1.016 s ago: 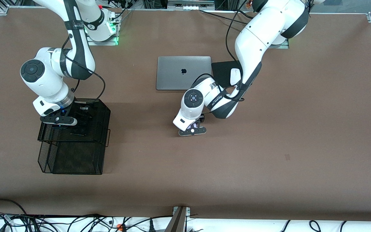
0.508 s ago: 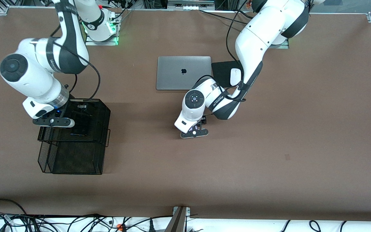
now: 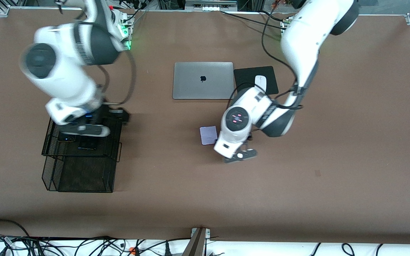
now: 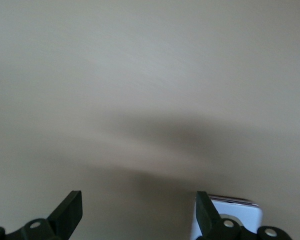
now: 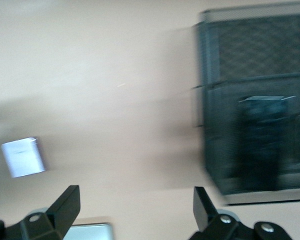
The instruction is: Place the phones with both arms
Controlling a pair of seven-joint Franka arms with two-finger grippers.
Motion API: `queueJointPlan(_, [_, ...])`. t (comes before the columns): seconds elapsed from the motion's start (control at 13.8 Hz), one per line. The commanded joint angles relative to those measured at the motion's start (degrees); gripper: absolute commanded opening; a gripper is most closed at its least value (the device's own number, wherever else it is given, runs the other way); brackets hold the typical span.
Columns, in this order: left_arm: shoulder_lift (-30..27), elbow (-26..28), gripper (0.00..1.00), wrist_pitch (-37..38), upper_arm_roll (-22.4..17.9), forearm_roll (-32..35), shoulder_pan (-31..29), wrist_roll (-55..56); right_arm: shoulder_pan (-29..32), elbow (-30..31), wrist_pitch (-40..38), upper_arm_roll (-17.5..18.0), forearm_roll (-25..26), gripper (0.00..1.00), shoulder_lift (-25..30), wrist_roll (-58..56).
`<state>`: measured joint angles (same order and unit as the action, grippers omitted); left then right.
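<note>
- Cables (image 3: 84, 245): a tangle along the edge nearest the front camera, off the brown table (image 3: 297, 185).
- Wire rack (image 3: 80, 177): black mesh, two tiers, toward my right arm's end of the table.
- My left gripper (image 3: 240, 156): over bare table, fingers (image 4: 70, 210) spread wide, holding nothing.
- Lavender phone (image 3: 208, 135): flat on the table just beside my left gripper, not touching it.
- Long black phone (image 3: 87, 142) and small black phone (image 3: 66, 137): on the rack's upper tier.
- My right gripper (image 3: 85, 129): over bare table beside the rack, fingers (image 5: 65, 205) spread wide, empty.
- Laptop (image 3: 203, 80): silver, closed, farther off, mid-table.
- Mouse (image 3: 260, 83): white, on a black pad (image 3: 247, 76) beside the laptop.
</note>
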<state>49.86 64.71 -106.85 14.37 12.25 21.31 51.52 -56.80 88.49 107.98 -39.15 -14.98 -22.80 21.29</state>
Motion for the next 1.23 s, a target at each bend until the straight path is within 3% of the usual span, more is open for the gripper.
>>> queueJointPlan(0.0, [-4.7,3.0,1.00,5.9,0.7,-1.5,-5.6,-6.4,0.1,-6.2,6.9,7.7,-0.6,1.00,-8.5,8.7])
queueJointPlan(0.22, [-11.5,9.2,1.00,6.7,0.7,-2.0,-13.3,-15.3,0.2,-12.4,13.4,13.7,-0.6,1.00,-17.7,12.0])
queueJointPlan(0.44, [-20.2,13.9,1.00,10.3,0.6,-2.0,-22.1,-24.9,0.0,-13.8,20.9,17.8,0.0,1.00,-24.3,11.8])
queueJointPlan(0.73, [-27.0,13.5,1.00,14.7,0.7,-3.1,-30.1,-34.0,-1.1,-13.7,27.9,18.6,0.0,1.00,-29.6,11.4])
queueJointPlan(1.16, [-33.2,13.3,1.00,19.4,0.8,-6.4,-31.4,-34.1,-2.4,-13.5,29.0,18.7,1.3,1.00,-31.9,11.8])
